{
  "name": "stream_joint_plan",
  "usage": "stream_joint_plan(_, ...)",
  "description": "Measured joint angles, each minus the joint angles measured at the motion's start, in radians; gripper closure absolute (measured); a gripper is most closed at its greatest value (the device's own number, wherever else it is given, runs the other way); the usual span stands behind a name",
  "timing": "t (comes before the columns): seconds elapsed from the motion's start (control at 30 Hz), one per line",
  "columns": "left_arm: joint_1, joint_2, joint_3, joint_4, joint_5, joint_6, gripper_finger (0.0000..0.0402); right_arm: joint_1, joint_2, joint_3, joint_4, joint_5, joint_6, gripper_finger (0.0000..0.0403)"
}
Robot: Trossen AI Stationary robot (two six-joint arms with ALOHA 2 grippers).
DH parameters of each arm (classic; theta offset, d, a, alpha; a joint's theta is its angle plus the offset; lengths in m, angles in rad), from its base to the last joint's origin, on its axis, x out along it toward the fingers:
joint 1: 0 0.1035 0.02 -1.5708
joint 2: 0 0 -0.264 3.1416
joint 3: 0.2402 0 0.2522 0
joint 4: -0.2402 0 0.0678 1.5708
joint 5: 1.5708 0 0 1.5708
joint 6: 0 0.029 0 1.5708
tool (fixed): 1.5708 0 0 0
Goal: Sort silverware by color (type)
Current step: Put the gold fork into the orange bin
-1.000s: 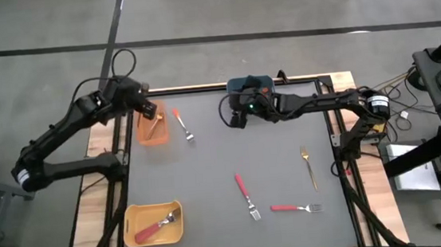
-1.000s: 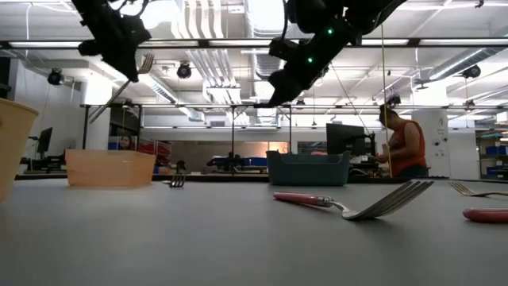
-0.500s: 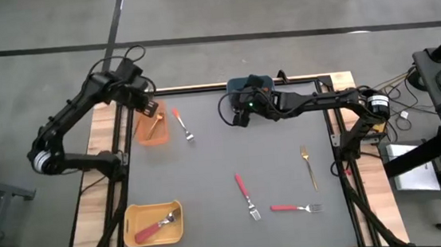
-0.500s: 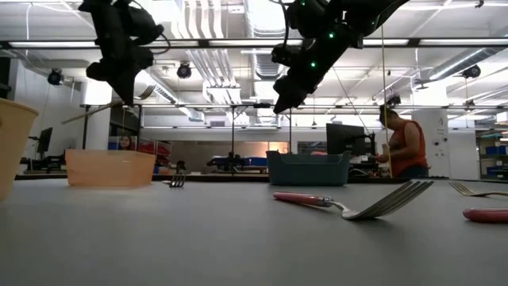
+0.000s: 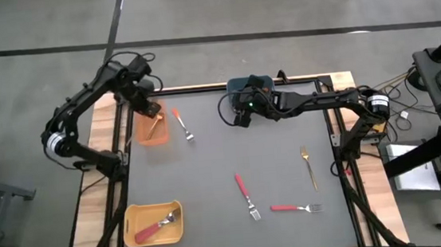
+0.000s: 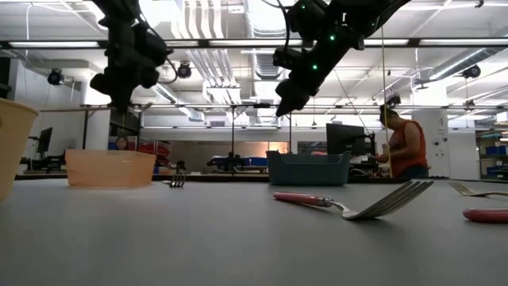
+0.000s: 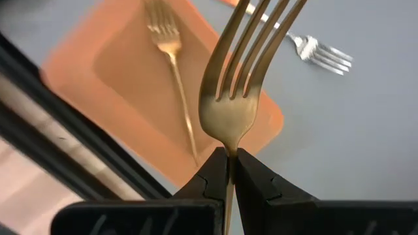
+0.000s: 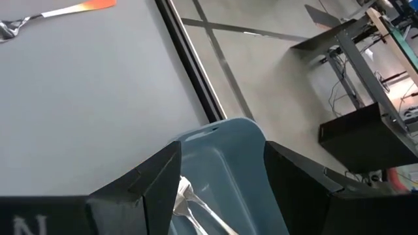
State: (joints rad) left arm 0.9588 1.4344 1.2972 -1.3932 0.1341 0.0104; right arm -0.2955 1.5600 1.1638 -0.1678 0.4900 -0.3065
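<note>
My left gripper (image 5: 149,110) hangs over the orange bin (image 5: 153,129), shut on a gold fork (image 7: 243,72). A second gold fork (image 7: 171,78) lies in that bin. An orange-handled fork (image 5: 182,123) lies on the mat beside it. My right gripper (image 5: 234,116) stands open above the mat in front of the blue-grey bin (image 8: 225,156), which holds a silver fork (image 8: 189,196). Two red-handled forks (image 5: 245,193) (image 5: 296,208) and a gold fork (image 5: 309,166) lie on the mat at the near right. My left gripper pinches the gold fork's neck (image 7: 228,149), just behind the tines, between its two fingers. The fingers come from above and point down, and the fork lies across them, about level. The handle is hidden behind the fingers. The fork hangs clear above the orange bin.
A yellow bin (image 5: 153,224) with a red-handled fork (image 5: 156,225) stands at the near left. The mat's middle is bare. A person (image 6: 401,147) stands far off in the room beyond the table.
My left gripper has tipped from a slant to pointing straight down over the orange bin and has sunk a little. The gold fork has swung with it from a slant with tines up to about level.
</note>
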Motion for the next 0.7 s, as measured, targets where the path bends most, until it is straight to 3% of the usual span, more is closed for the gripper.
stream_joint_plan(0.7,0.074,0.153,-0.082,0.041,0.007,0.026,0.0401,0.0,0.001,-0.002,-0.009,0.0,0.008,0.0193)
